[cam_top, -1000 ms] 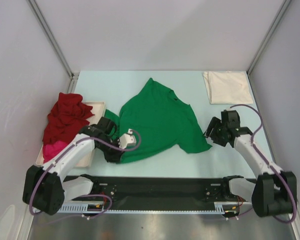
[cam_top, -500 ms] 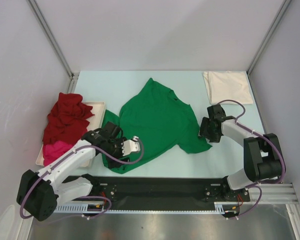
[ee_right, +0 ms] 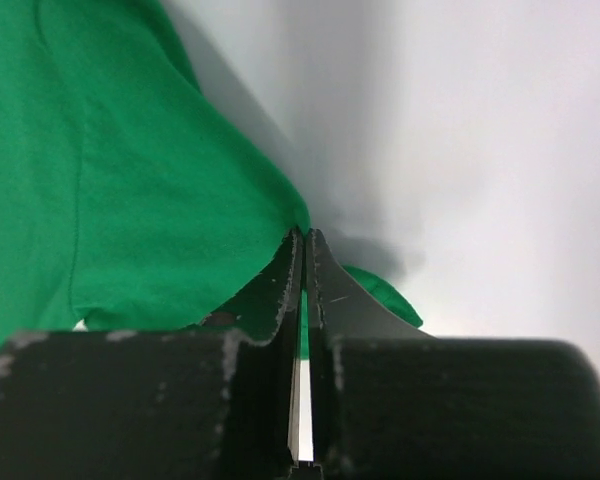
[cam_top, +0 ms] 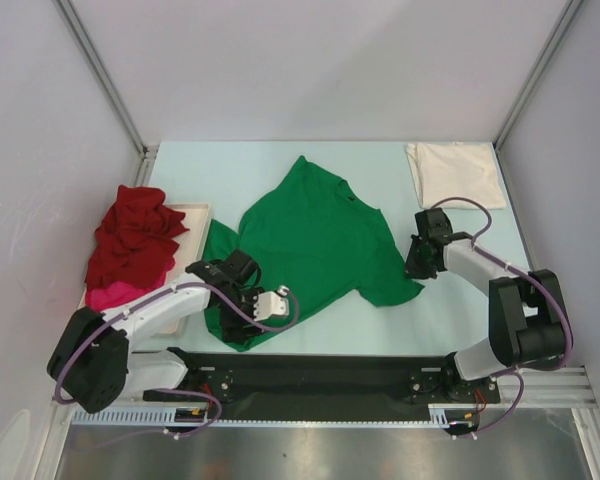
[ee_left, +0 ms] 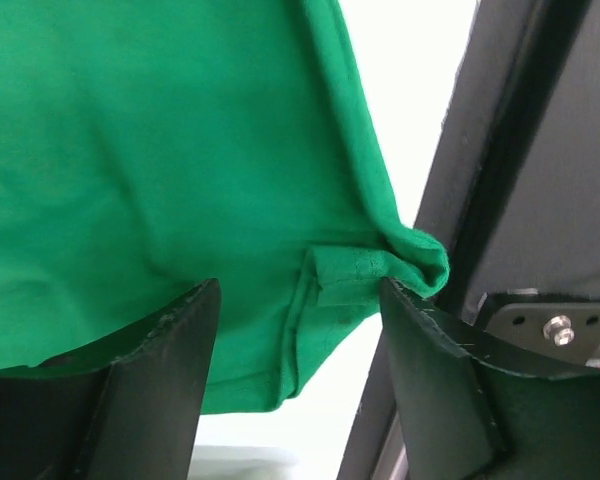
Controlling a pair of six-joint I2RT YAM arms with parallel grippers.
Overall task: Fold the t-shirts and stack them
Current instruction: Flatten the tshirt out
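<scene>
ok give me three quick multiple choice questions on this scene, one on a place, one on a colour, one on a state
1. Where on the table is the cream-white t-shirt? A far right corner; B near left corner; C centre.
2. What colour is the topmost t-shirt on the tray? A blue; B dark red; C yellow.
3. The left gripper is: A shut on cloth; B out of view; C open over the green t-shirt.
Answers: 1 A, it lies folded at the far right. 2 B, the dark red t-shirt is heaped over the tray's left side. 3 C, the left wrist view shows its fingers apart with the green hem between them.
</scene>
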